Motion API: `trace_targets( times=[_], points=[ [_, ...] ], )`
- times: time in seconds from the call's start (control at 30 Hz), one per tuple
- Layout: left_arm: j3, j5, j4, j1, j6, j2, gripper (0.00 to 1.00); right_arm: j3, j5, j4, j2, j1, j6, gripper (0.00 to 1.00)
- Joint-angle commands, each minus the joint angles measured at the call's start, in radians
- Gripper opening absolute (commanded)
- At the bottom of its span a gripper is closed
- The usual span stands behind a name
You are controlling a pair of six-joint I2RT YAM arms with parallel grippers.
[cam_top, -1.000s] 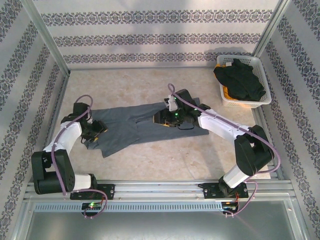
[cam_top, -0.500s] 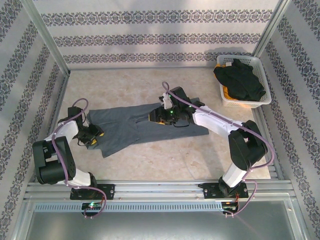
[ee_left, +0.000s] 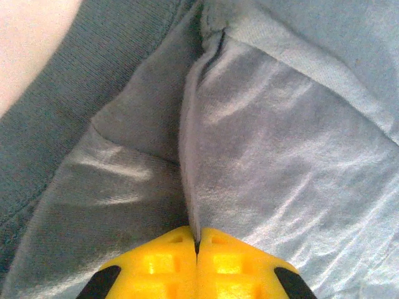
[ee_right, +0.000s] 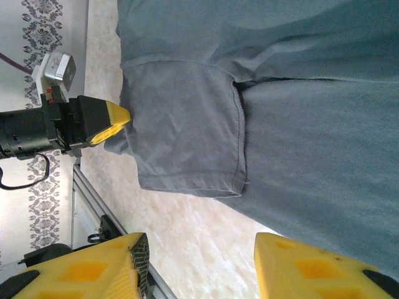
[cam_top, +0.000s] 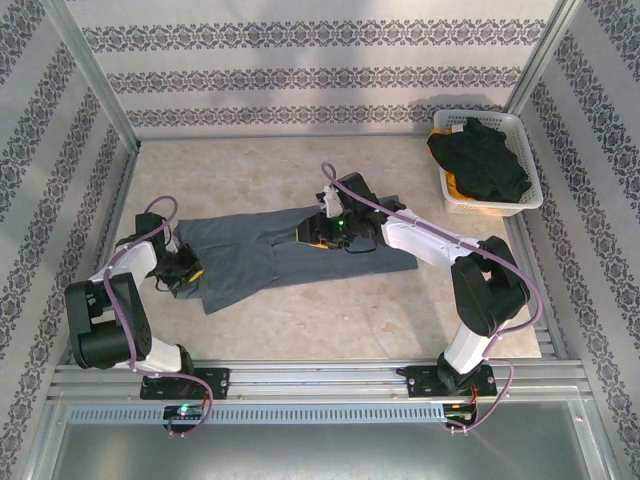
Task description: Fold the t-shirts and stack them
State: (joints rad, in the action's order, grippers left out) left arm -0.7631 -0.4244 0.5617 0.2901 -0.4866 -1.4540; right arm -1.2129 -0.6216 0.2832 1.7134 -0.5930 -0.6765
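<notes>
A slate blue-grey t-shirt (cam_top: 260, 255) lies spread across the middle of the table. My left gripper (cam_top: 192, 270) sits at the shirt's left end, shut on a thin ridge of its cloth. The left wrist view shows that fold (ee_left: 190, 187) pinched between the closed yellow fingertips (ee_left: 197, 246). My right gripper (cam_top: 312, 234) hovers open over the shirt's middle. In the right wrist view its fingers (ee_right: 196, 265) stand wide apart above bare table, with the shirt's sleeve (ee_right: 181, 137) ahead. A black t-shirt (cam_top: 480, 160) and an orange-yellow t-shirt (cam_top: 455, 186) lie in the basket.
The white lattice basket (cam_top: 478, 207) stands at the back right corner. Patterned walls close the table on three sides, and a metal rail (cam_top: 320, 375) runs along the near edge. Bare tabletop (cam_top: 250, 170) lies behind the shirt.
My left gripper has closed on the shirt's left end and its arm has dipped slightly. The right gripper has shifted slightly left over the shirt.
</notes>
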Motion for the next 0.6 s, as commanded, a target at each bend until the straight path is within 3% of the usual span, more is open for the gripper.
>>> trace_targets(
  times=[0.0, 0.2, 0.57],
  points=[
    [-0.029, 0.034, 0.029, 0.005, -0.017, 0.047, 0.0, -0.031, -0.005, 0.013, 0.01, 0.005, 0.009, 0.49],
    [-0.113, 0.062, 0.066, 0.004, -0.073, 0.072, 0.0, -0.03, -0.006, 0.008, 0.014, 0.022, 0.0, 0.49],
    [-0.264, 0.099, 0.076, 0.004, -0.088, -0.054, 0.0, -0.016, -0.02, 0.008, -0.001, 0.058, -0.006, 0.48]
  ],
)
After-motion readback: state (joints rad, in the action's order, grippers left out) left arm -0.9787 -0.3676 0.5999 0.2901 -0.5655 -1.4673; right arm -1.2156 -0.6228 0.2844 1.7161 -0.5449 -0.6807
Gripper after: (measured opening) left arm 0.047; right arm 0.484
